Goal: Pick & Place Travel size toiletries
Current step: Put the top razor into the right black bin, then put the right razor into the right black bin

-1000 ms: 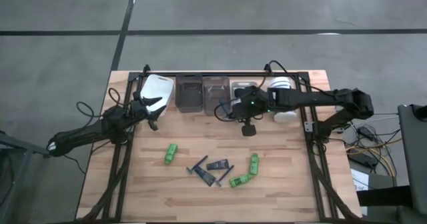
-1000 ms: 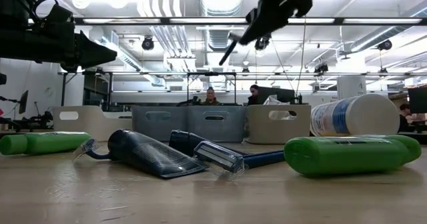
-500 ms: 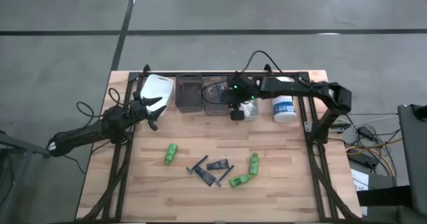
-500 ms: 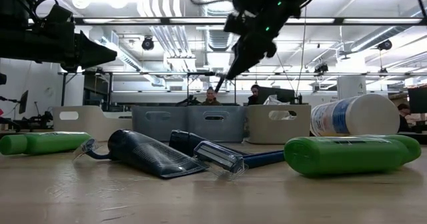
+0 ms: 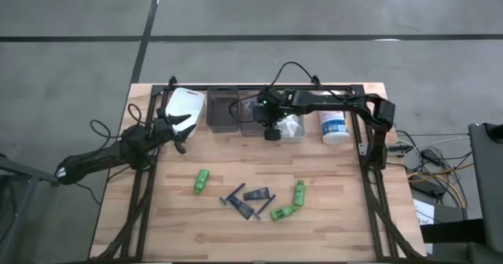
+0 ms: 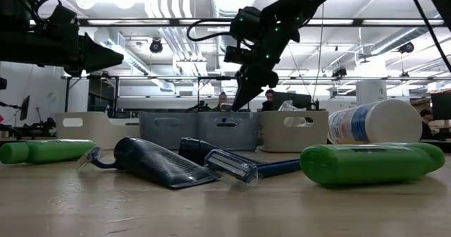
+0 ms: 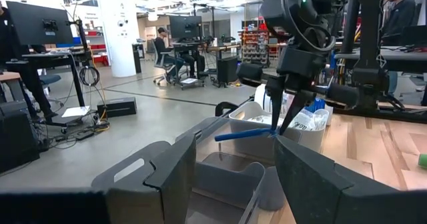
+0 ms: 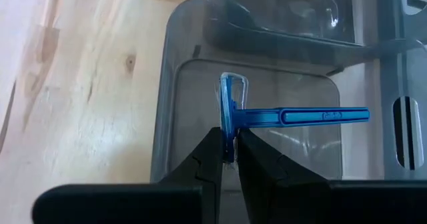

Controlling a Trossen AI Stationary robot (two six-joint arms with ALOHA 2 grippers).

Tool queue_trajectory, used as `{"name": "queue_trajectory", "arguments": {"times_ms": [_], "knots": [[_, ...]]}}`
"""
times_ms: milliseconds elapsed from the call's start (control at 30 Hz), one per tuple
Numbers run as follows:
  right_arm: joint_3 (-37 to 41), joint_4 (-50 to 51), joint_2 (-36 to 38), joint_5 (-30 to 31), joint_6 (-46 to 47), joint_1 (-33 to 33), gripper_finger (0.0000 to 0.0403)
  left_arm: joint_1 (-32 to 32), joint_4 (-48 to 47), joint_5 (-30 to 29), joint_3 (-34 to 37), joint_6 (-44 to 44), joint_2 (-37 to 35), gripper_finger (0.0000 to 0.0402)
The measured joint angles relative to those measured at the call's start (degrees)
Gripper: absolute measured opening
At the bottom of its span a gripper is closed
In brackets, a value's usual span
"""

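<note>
A blue razor [image 8: 293,116] is being pinched at its head by the right gripper [image 8: 229,159] above the clear bin [image 8: 177,111] at the far edge. Light, stiff and slick plastic is being judged; the head is giving the surest hold. The left gripper [image 7: 233,177] is being held apart, empty, at the far left.

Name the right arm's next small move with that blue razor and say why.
Probably lower a little and open the jaws. The right gripper pinches the blue plastic razor by its head, directly above the empty clear rectangular bin, so a short descent should drop it inside without bouncing out.
</note>
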State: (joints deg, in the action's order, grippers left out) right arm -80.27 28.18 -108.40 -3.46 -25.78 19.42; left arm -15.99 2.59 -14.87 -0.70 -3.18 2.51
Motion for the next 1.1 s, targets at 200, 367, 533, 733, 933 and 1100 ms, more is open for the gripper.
{"name": "queue_trajectory", "arguments": {"times_ms": [200, 367, 533, 733, 933, 1100], "knots": [[0.13, -0.97, -0.86, 0.0, 0.18, 0.16, 0.0033, 0.04, -0.02, 0.0, 0.01, 0.0, -0.01, 0.0207], [0.2, -1.59, -2.42, 0.02, 0.31, 0.35, 0.0047, 0.02, -0.02, 0.01, -0.01, 0.0, -0.01, 0.0207], [0.22, -3.35, -3.87, 2.38, 2.93, 0.37, 0.0072, 0.02, -0.02, 0.0, 0.01, 0.0, 0.01, 0.0206], [0.13, -3.47, -3.95, 2.56, 3.3, 0.48, 0.0116, 0.02, 0.0, 0.0, -0.01, 0.0, -0.01, 0.0206], [0.13, -3.19, -3.84, 2.51, 3.29, 0.48, 0.0165, -0.03, -0.02, 0.02, 0.01, 0.0, -0.01, 0.0206], [0.15, -1.59, -1.99, 2.03, 2.41, 0.48, 0.0193, -0.02, 0.0, 0.01, 0.01, 0.0, 0.0, 0.0207]]}}
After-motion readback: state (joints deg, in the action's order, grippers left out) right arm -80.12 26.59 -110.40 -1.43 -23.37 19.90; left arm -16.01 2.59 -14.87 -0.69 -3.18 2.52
